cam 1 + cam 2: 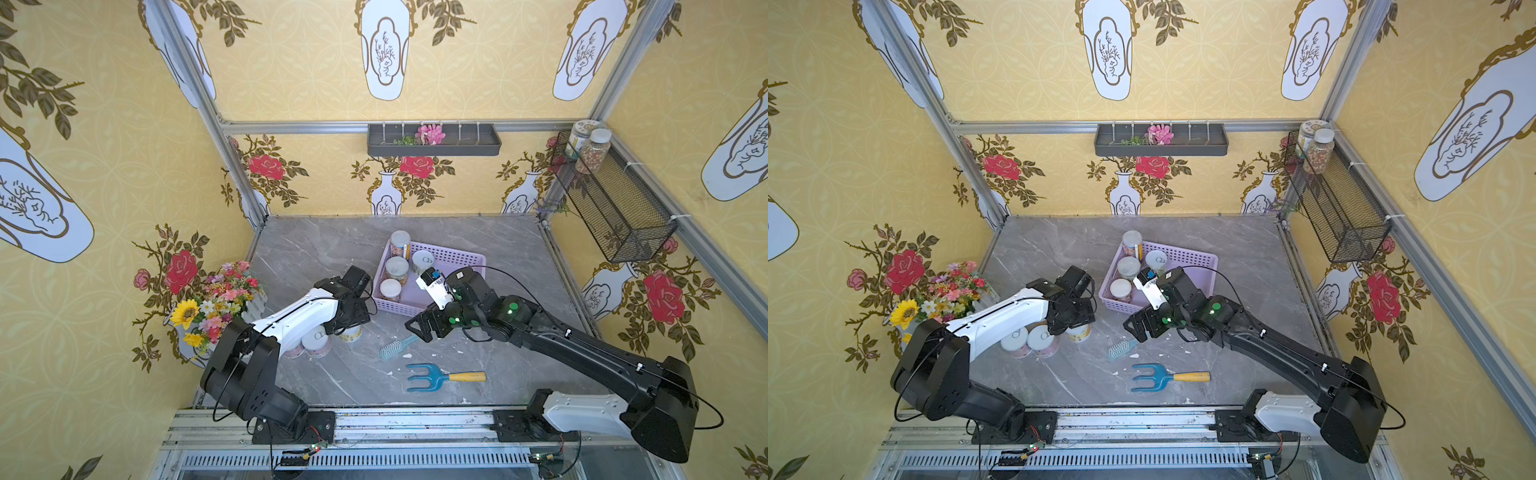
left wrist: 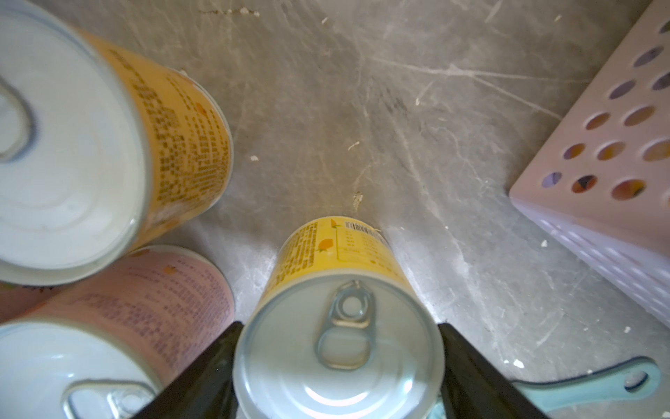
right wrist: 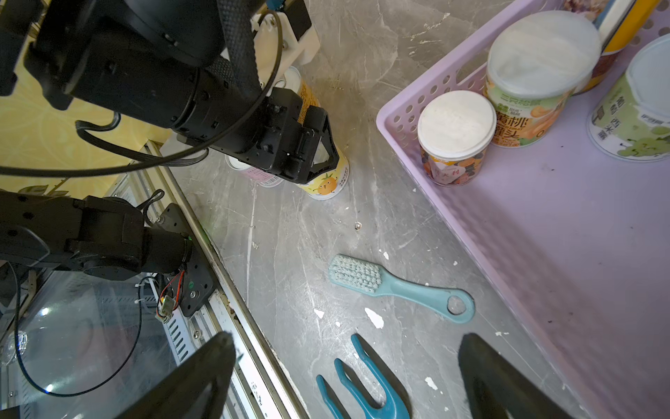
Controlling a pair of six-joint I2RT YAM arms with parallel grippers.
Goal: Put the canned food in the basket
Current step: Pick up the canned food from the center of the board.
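Progress stands at roughly the halfway mark, judging by how the cans are spread. Four cans already stand upright inside the basket [image 1: 457,254]: a tall can [image 1: 400,243] at the corner farthest from both grippers, and three shorter ones [image 3: 456,134], two along the wall nearest the left gripper [image 2: 338,324] and one farther in. That gripper is down at table [image 2: 362,109] level with its fingers on either side of a yellow can [image 2: 333,250], which stands upright on the table with its pull-tab top up. The fingers sit right against the can's sides, but whether they are pressing on it I cannot tell. Just beside the gripper, on the side away from the basket, an orange can [image 2: 174,138] and a pink can [image 2: 145,286] wait close together, also upright. That makes at least three cans to move; any others under the left arm are hidden. The basket's perforated corner lies near the left gripper, with bare table between, so the carry looks short. The right gripper [image 3: 348,341] hangs with its jaws wide apart and nothing between them, just outside the basket's near wall, above a teal brush [image 3: 391,286] and a blue garden fork [image 3: 362,384]. Neither belongs to the task.
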